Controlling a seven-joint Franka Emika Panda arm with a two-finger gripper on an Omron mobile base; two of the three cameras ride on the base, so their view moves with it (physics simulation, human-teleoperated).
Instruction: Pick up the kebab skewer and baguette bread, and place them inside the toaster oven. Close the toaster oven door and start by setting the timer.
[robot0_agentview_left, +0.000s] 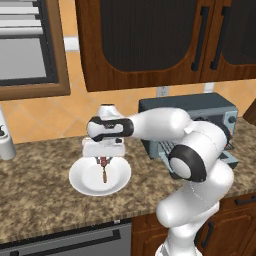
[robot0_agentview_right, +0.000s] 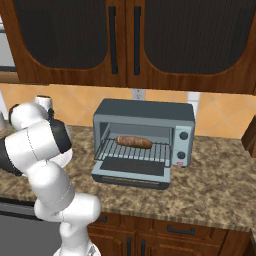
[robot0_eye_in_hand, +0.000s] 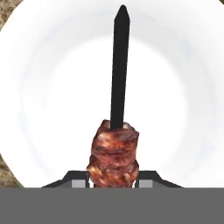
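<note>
My gripper (robot0_agentview_left: 103, 160) is shut on the kebab skewer (robot0_agentview_left: 104, 171) above the white plate (robot0_agentview_left: 82, 180). In the hand view the skewer (robot0_eye_in_hand: 114, 153) rises between the fingertips (robot0_eye_in_hand: 76, 180), with red-brown meat chunks at the grip and a dark stick pointing away over the plate (robot0_eye_in_hand: 43, 109). The baguette bread (robot0_agentview_right: 133, 142) lies on the wire rack inside the toaster oven (robot0_agentview_right: 145, 116). The toaster oven door (robot0_agentview_right: 131, 172) hangs open, folded down flat onto the counter. The oven (robot0_agentview_left: 210, 107) sits behind the arm in the left base view.
Dark wood cabinets (robot0_agentview_right: 125, 40) hang above the speckled stone counter (robot0_agentview_right: 210, 195). A white jar (robot0_agentview_left: 6, 145) stands at the counter's far left. Two knobs (robot0_agentview_right: 183, 136) sit on the oven's right side. A window (robot0_agentview_left: 25, 50) is at the upper left.
</note>
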